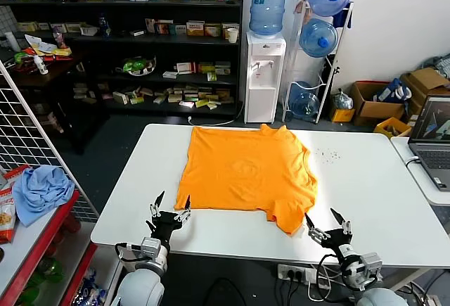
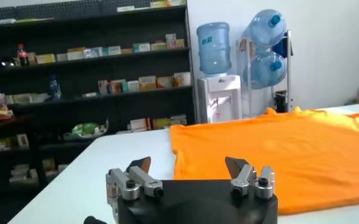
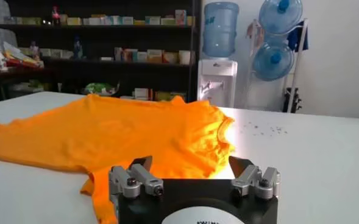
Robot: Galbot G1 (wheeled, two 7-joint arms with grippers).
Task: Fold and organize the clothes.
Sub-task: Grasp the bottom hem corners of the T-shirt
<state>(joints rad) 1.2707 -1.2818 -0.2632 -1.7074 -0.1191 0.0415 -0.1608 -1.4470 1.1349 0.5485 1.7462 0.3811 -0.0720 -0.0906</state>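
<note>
Nearest me, my left gripper [image 1: 169, 209] hovers over the near edge of the white table [image 1: 365, 179], its fingers spread apart and holding nothing. It sits just short of the near left corner of the orange T-shirt [image 1: 246, 172]. In my left wrist view the same gripper [image 2: 189, 168] shows both fingertips wide apart, with the T-shirt [image 2: 277, 158] lying flat on the table [image 2: 106, 164] just beyond them.

My right gripper [image 1: 328, 222] hangs at the near edge too, over to my right, fingers likewise apart and empty. It is close to the shirt's near right sleeve, which sticks out toward me. From the right wrist camera, the gripper [image 3: 191, 167] faces the T-shirt [image 3: 118, 134], whose cloth lies rumpled along the right side, spread across the table [image 3: 301, 158].

The shirt lies spread out in the middle of the tabletop, nearer its left half, collar end toward my right.

To my left, off the table, a light blue cloth [image 1: 42, 188] lies heaped on a red rack. On my right a laptop [image 1: 432, 134] stands open on a second table.

Beyond the table stand a water dispenser [image 1: 265, 56] and dark shelves [image 1: 126, 39] of boxed goods.
</note>
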